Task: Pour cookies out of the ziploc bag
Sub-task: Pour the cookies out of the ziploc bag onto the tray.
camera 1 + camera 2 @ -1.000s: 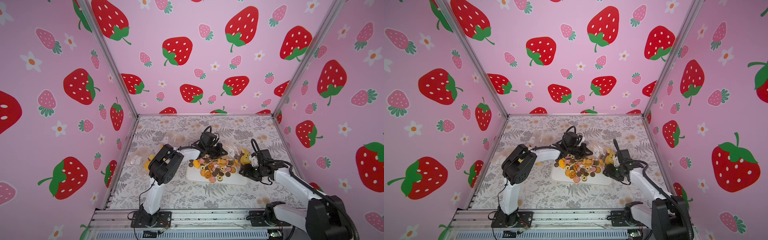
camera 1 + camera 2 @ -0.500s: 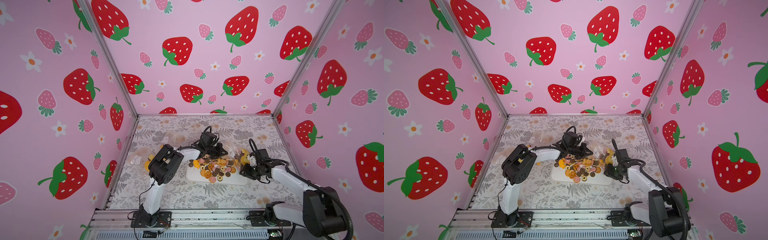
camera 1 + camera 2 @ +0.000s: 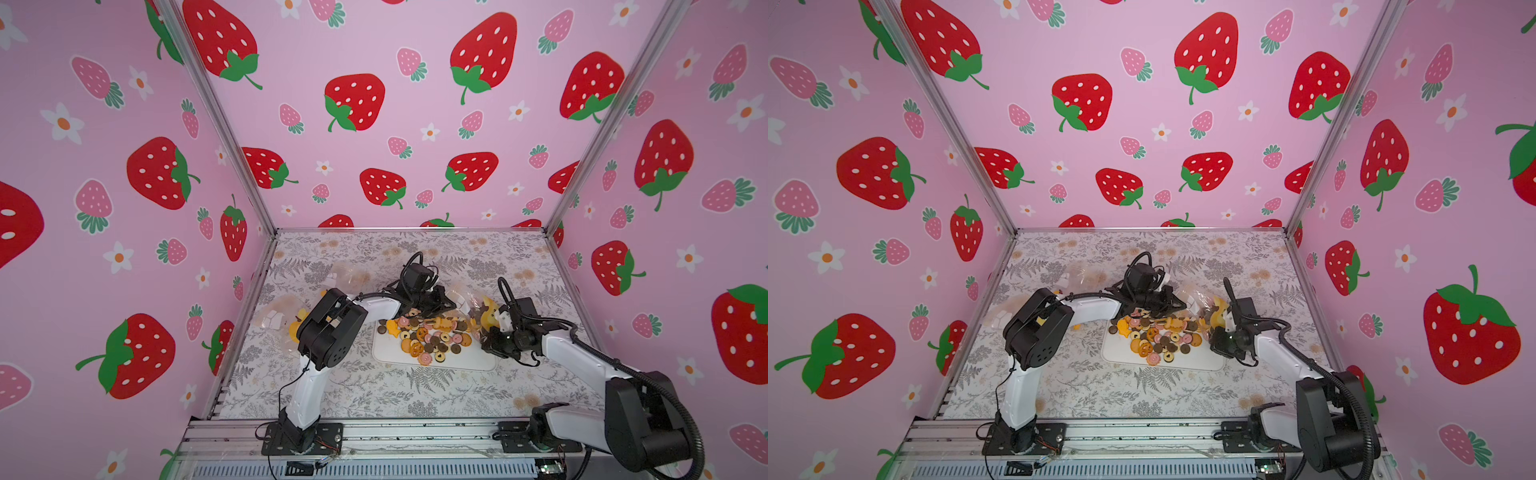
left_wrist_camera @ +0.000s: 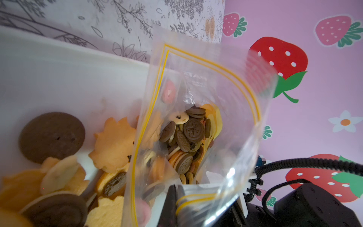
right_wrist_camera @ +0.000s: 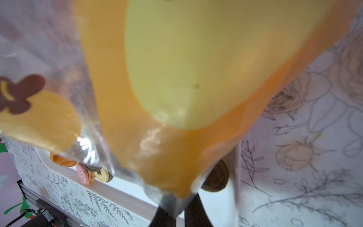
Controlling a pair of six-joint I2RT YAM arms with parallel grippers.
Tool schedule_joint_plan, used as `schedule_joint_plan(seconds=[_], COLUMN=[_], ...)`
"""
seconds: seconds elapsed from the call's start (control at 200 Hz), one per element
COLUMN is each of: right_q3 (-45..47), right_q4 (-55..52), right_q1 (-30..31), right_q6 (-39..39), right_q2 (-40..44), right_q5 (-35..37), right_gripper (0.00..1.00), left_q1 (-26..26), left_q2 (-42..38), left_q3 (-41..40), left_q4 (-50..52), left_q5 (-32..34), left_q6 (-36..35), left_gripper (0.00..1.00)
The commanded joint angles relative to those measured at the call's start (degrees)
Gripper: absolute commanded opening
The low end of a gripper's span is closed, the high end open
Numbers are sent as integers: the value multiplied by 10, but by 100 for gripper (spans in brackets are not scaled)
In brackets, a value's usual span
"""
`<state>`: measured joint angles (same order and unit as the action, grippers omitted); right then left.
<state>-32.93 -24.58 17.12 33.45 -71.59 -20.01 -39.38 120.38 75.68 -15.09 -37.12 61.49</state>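
In both top views the clear ziploc bag (image 3: 473, 301) (image 3: 1204, 301) hangs between my two grippers at the far right corner of a white tray (image 3: 465, 362) (image 3: 1196, 362). Many cookies (image 3: 428, 336) (image 3: 1158, 336) lie heaped on the tray. My left gripper (image 3: 446, 305) (image 4: 176, 196) is shut on the bag's yellow-striped rim. The left wrist view looks into the open mouth at several brown and tan cookies (image 4: 188, 137) still inside. My right gripper (image 3: 484, 332) (image 5: 177, 213) is shut on the bag's (image 5: 169, 167) bottom corner, beneath a large yellow-orange piece (image 5: 176, 68).
Two other clear bags lie at the left: one far back (image 3: 353, 276), one with white blocks (image 3: 272, 318) beside a yellow item (image 3: 295, 328) near the left wall. Pink strawberry walls enclose three sides. A metal rail (image 3: 415, 436) runs along the front.
My right gripper has closed on the bag's bottom corner after shifting slightly toward it. The left gripper has kept its hold on the rim without moving.
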Motion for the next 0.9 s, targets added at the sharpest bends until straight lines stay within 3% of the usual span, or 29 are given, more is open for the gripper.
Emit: schedule_joint_plan(seconds=[0.0,0.11,0.425,0.895], right_q3=[-4,-8,-57,-155], right_q4=[-19,-29,-104,-183], right_q1=[3,1,-23,-167], right_q6=[3,5,-24,-108], right_q2=[19,33,78,97], right_q5=[4,7,24,-10], right_gripper=[5,0,0,0], left_q1=[-1,-2,-5,-34], left_q2=[-10,-12,-18,-27], left_q3=[10,10,22,55], left_q4=[-14,-16,-9,22], left_q5=[-12,-13,-31,-46], left_q6=[7,8,1,-18], left_gripper=[0,0,0,0])
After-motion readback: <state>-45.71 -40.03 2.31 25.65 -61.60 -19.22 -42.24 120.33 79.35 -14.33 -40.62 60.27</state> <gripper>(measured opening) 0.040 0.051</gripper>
